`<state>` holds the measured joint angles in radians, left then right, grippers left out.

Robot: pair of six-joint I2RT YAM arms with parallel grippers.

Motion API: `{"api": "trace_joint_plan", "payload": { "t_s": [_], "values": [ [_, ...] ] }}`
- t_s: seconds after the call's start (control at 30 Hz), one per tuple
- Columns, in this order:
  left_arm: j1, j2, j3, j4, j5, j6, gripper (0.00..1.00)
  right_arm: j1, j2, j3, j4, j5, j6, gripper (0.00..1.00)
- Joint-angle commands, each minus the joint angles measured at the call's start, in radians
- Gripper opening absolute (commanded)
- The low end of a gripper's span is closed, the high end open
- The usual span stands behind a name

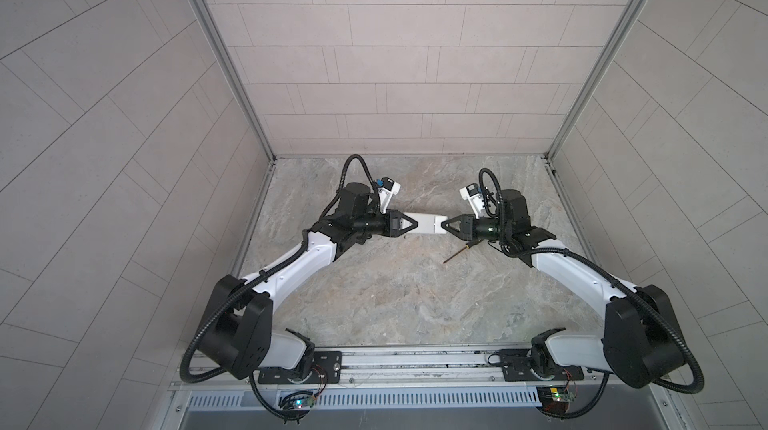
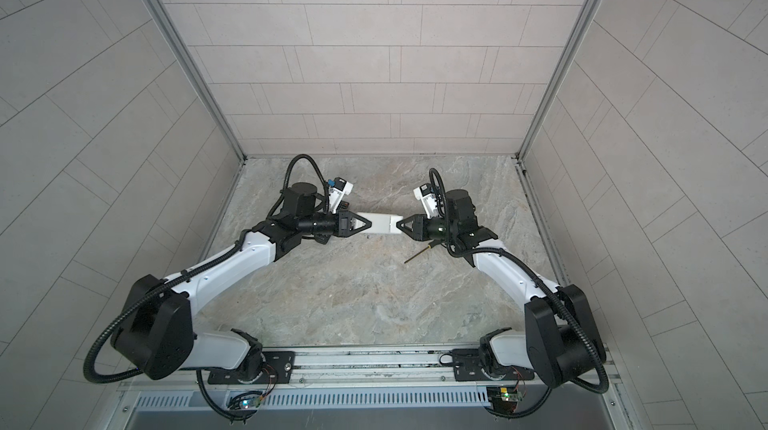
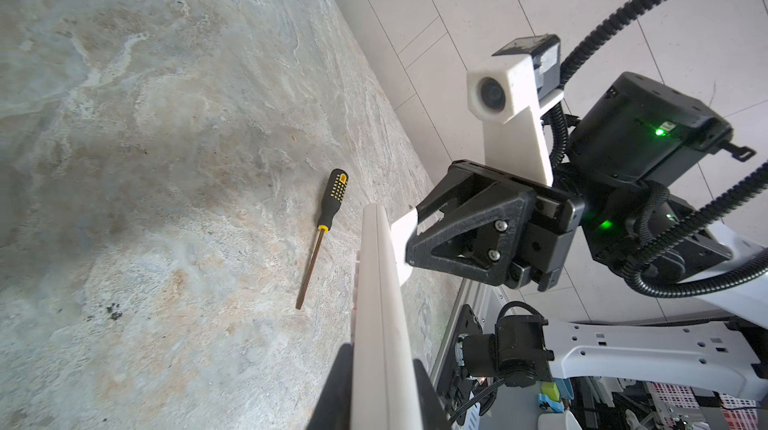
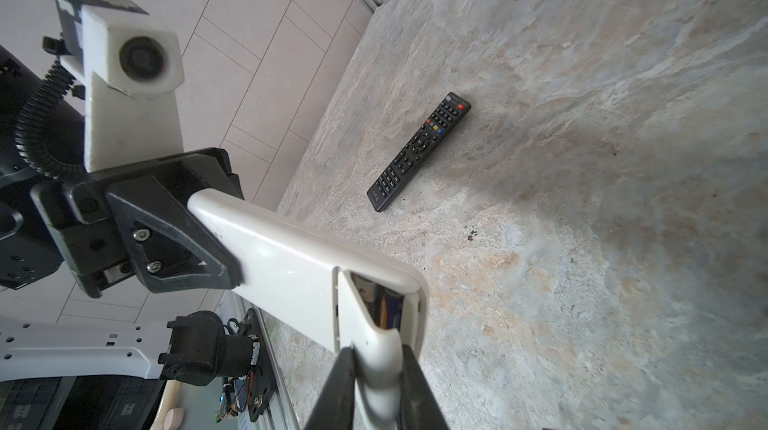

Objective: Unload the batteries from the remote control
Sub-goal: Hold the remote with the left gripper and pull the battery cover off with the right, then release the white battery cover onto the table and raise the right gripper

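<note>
A white remote control point(image 1: 424, 223) hangs level above the table, back side up. My left gripper point(image 1: 415, 223) is shut on one end of it, its fingers point(image 3: 332, 390) pressing the flat front and back. At the other end my right gripper point(image 1: 442, 224) is shut on the white battery cover point(image 4: 370, 324). The cover is tilted up off the remote. Through the gap the dark batteries point(image 4: 388, 303) show partly, still lying in the compartment. The rest of the batteries is hidden by the cover and the remote's shell.
A black-and-yellow-handled screwdriver point(image 1: 459, 252) lies on the stone table under my right wrist. A black remote point(image 4: 419, 152) lies buttons up on the table near the left wall. Tiled walls point(image 1: 124, 158) stand on three sides.
</note>
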<state>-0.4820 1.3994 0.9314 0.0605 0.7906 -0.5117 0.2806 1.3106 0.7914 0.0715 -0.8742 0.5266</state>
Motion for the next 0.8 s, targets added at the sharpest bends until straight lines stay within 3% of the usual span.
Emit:
{"api": "trace_joint_plan", "payload": {
  "t_s": [0.0,0.43,0.77],
  "values": [
    [0.0,0.003,0.038,0.012,0.028,0.021,0.0,-0.002,-0.019,0.005,-0.009,0.001,-0.018,0.16],
    [0.002,0.019,0.043,-0.016,0.003,0.027,0.0,0.002,-0.025,0.018,0.028,-0.023,0.006,0.06],
    [0.015,0.064,0.064,-0.14,-0.07,0.067,0.0,-0.039,-0.018,0.116,-0.125,0.013,-0.108,0.06]
  ]
}}
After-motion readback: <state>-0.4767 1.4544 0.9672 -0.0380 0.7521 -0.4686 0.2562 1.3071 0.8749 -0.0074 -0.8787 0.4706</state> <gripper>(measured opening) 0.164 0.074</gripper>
